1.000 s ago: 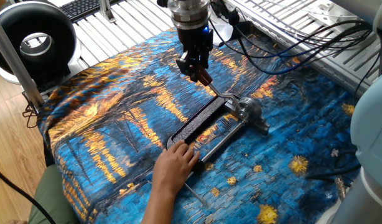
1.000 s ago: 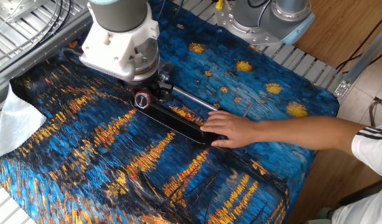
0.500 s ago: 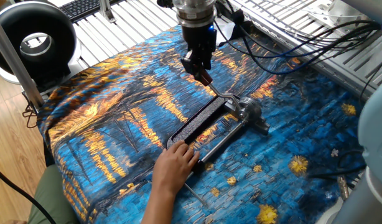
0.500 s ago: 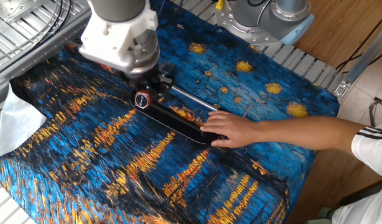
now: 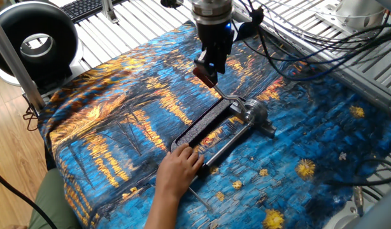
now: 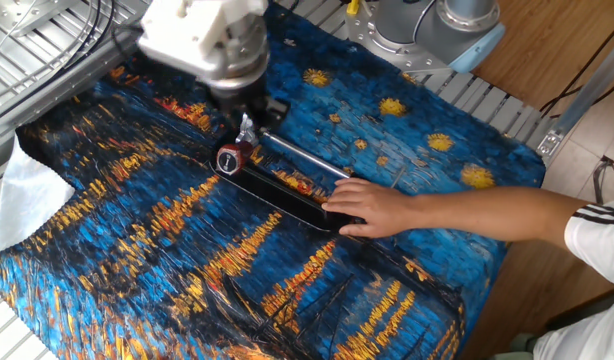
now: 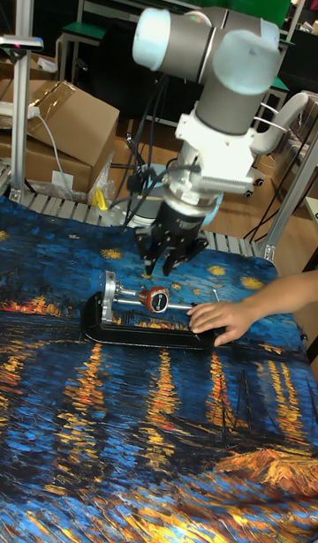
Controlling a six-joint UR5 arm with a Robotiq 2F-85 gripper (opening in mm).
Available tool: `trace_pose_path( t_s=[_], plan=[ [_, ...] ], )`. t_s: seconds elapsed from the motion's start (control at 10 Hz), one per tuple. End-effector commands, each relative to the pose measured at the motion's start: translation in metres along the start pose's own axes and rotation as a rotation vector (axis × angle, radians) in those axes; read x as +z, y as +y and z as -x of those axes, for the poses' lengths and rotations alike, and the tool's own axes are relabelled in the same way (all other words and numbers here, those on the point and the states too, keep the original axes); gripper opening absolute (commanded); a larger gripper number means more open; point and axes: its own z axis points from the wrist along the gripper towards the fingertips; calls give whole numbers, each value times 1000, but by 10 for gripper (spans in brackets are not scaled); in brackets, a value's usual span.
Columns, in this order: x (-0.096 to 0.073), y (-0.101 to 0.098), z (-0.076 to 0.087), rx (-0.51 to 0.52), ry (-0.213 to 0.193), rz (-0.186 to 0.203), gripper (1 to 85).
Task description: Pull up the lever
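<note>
i see a blue and orange painted-night cloth (image 5: 119, 121) draped over the table, yellow star swirls near its far corner (image 6: 392, 106). a black ring-shaped fan (image 5: 35, 42) sits past the cloth's edge, beside a black keyboard (image 5: 86, 6). a brown cardboard box (image 7: 66, 124) stands behind the table, and black cables (image 5: 291, 44) trail across the slatted metal surface (image 5: 138, 25).

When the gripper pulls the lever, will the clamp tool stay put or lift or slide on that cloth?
Probably it would stay put: the clamp tool lies on a wrinkly cloth, but a person's hand presses its far end down. It looks like rigid metal, so likely no flex. The lever has a rounded knob, which may slip between the fingers of the gripper.
</note>
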Motion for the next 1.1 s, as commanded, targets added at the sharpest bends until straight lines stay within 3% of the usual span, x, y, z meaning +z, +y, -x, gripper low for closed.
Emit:
trace_pose_path(
  t_s=[0.0, 0.2, 0.3, 0.4, 0.5, 0.6, 0.8, 1.0],
  plan=[
    [-12, 42, -8, 100, -17, 84, 340],
    [-11, 69, 6, 164, -51, 136, 327],
    [-11, 69, 7, 173, -55, 137, 300],
    [-11, 65, 8, 169, -59, 119, 217],
    [-10, 59, 8, 163, -61, 96, 80],
    [-9, 51, 7, 154, -61, 65, 10],
    [-10, 50, 11, 162, -78, 66, 10],
    [-10, 44, 22, 149, -121, 42, 10]
  ],
)
